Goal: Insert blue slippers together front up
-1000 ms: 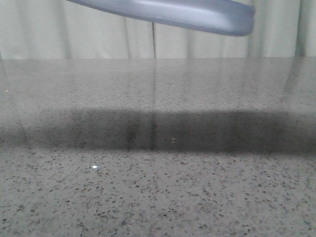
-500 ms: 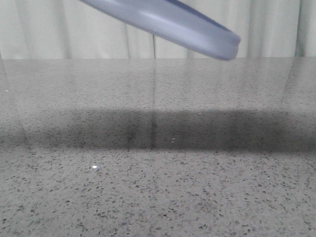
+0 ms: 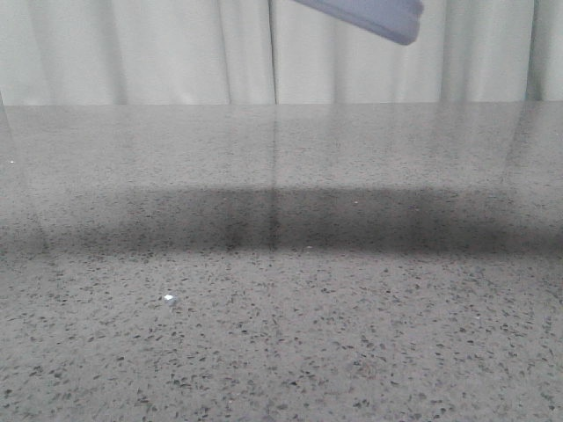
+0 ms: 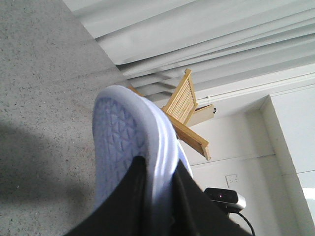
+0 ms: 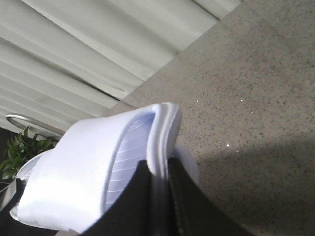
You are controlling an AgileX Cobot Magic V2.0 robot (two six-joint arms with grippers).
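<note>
Slipper (image 3: 365, 15): front view, only a corner visible, remainder cut by upper edge; both grippers outside this view. Left-held slipper (image 4: 129, 142): strap side hidden. Right-held slipper (image 5: 93, 182): sole hidden, heel cropped.

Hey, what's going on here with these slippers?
Each arm holds a pale blue slipper up off the table. The left gripper is shut on the edge of the left slipper, whose treaded sole shows. The right gripper is shut on the rim of the right slipper, whose strap and ribbed footbed show. From the front only the tip of one slipper shows, at the top edge. They are not yet put together.
</note>
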